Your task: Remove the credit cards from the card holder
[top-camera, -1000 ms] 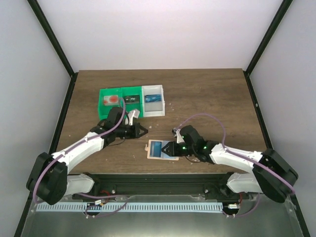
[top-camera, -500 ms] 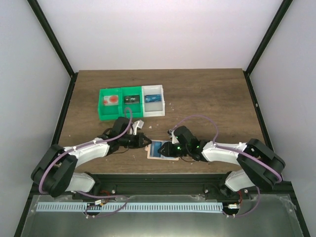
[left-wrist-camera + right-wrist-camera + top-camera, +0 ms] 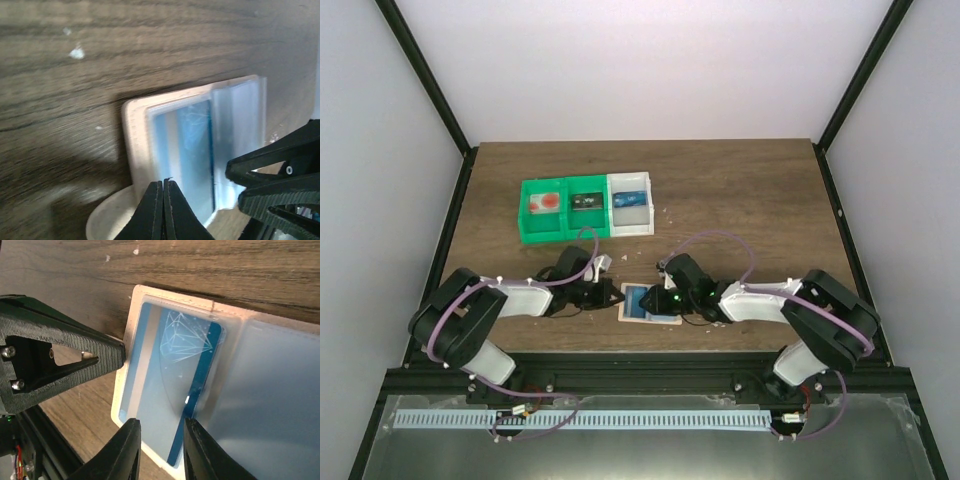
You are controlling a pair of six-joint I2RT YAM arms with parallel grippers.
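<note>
The tan card holder (image 3: 636,314) lies flat near the table's front edge, with a light blue credit card (image 3: 638,297) in it. In the left wrist view the holder's pale rim (image 3: 134,145) frames the blue card (image 3: 192,145). My left gripper (image 3: 617,294) is shut and empty, its tips (image 3: 163,181) at the holder's left edge. My right gripper (image 3: 660,299) is open, its fingers (image 3: 131,442) straddling the card's near edge (image 3: 170,375) above the holder (image 3: 131,315). A clear sleeve flap (image 3: 270,390) covers the holder's right part.
A green bin (image 3: 565,208) and a white bin (image 3: 630,205) with small items stand behind the holder. The left gripper's black fingers (image 3: 60,365) sit close to the right gripper over the holder. The table's front edge is just below.
My left gripper has moved nearer, down to the holder's left edge. My right gripper has come down over the holder. The holder has stayed in place.
</note>
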